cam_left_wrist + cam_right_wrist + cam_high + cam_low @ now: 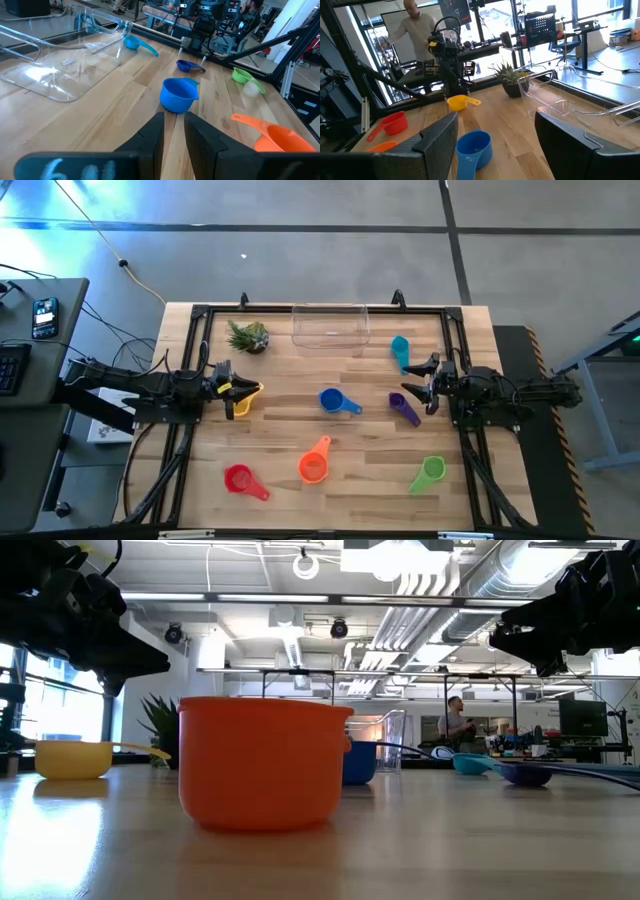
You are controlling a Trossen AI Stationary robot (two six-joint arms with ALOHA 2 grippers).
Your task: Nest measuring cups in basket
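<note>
Worktop [330,490]: pale wood slats inside a black frame, filling the middle of the high view.
Basket [330,326]: clear bin at top centre of the high view, against the far edge; nothing shows inside it.
Plant [248,336]: small spiky green one, just left of the basket.
Yellow cup [243,397]: left of centre, directly under the left gripper's tips; touching or not is hard to tell from above.
Blue cup [334,401]: centre of the worktop, handle pointing right.
Teal cup [400,348]: right of the basket, upper right.
Purple cup [402,407]: right of the blue cup, beside the right gripper.
Orange cup [315,464]: lower centre.
Red cup [241,480]: lower left.
Green cup [430,472]: lower right.
Left gripper [226,387]: left side of the high view, fingers nearly together with only a slim gap, nothing between them.
Right gripper [426,384]: right side of the high view, fingers spread wide, holding nothing.
</note>
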